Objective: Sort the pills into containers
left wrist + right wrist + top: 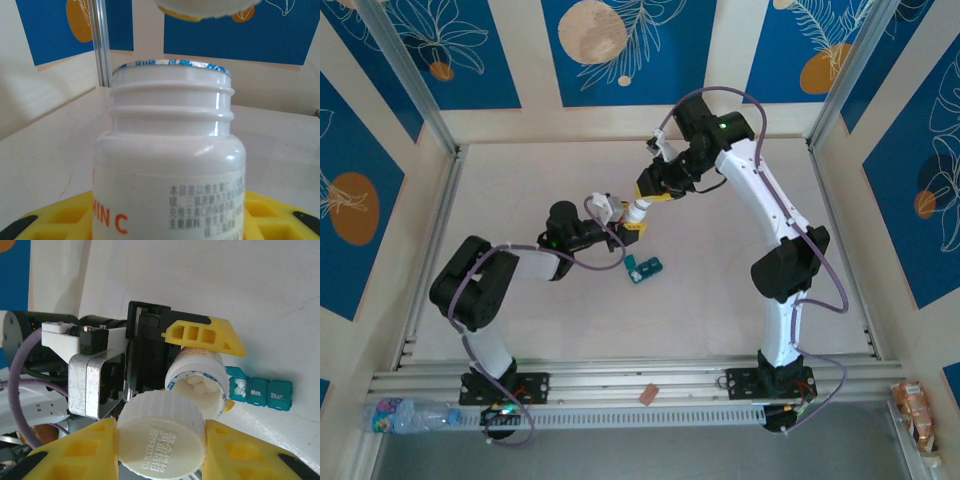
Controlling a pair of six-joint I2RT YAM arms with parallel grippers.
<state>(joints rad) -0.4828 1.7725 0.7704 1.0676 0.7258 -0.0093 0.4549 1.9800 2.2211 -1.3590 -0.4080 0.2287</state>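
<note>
While the teal pill organiser (646, 267) lies flat near the middle of the counter (740, 320), the two arms meet just beyond it, on its far side. In the right wrist view, white pills show in the strip's end compartment nearest the bottle, and the next two lids read "Mon." and "Thur." Close by, raised off the counter, the left end effector (624, 226) is clenched on a white bottle (170, 170), its yellow fingers (201, 334) pressed against the bottle's sides. The bottle's threaded neck is bare and its mouth is open, with torn blue-printed foil around the rim and white pills (199, 387) heaped inside. The label carries orange lettering ending in "C" and small black print. Just off the mouth, with a gap between them, the right end effector (643, 199) is grasping the white cap (162, 439) across its ribbed edge between two yellow fingers. The cap's flat top bears raised characters.
</note>
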